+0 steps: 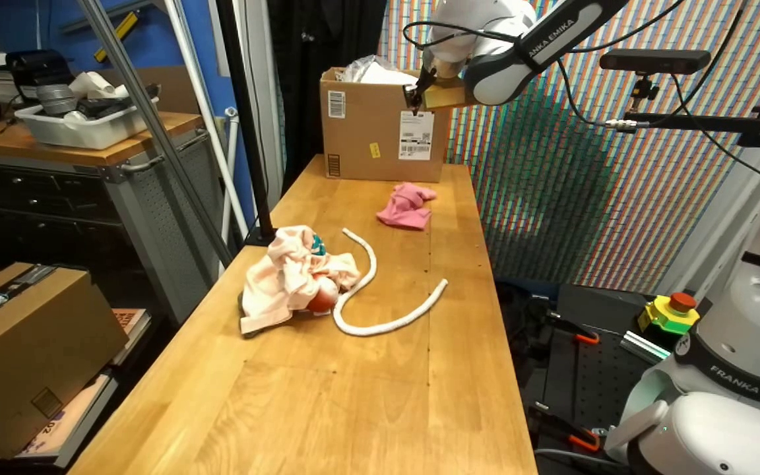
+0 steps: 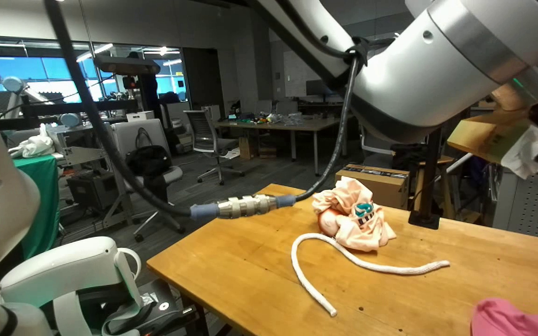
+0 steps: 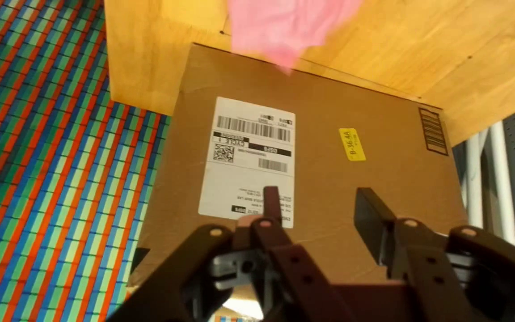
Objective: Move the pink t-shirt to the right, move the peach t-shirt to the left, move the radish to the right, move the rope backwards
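Observation:
The pink t-shirt (image 1: 408, 207) lies crumpled on the table in front of a cardboard box; it also shows at the corner of an exterior view (image 2: 514, 322) and in the wrist view (image 3: 291, 24). The peach t-shirt (image 1: 287, 277) lies bunched near the black post, also in an exterior view (image 2: 360, 224). The red and white radish (image 1: 322, 297) sits against it, partly covered by its cloth, also visible in an exterior view (image 2: 329, 221). The white rope (image 1: 380, 328) curves beside them (image 2: 381, 268). My gripper (image 3: 318, 194) is open and empty, raised before the box.
The cardboard box (image 1: 367, 142) stands at the table's far end, close to the gripper (image 1: 414, 102). A black post (image 1: 248, 132) rises at the table's edge by the peach t-shirt. A cable (image 2: 245, 206) hangs from the arm. The wooden table (image 1: 380, 409) carries the objects.

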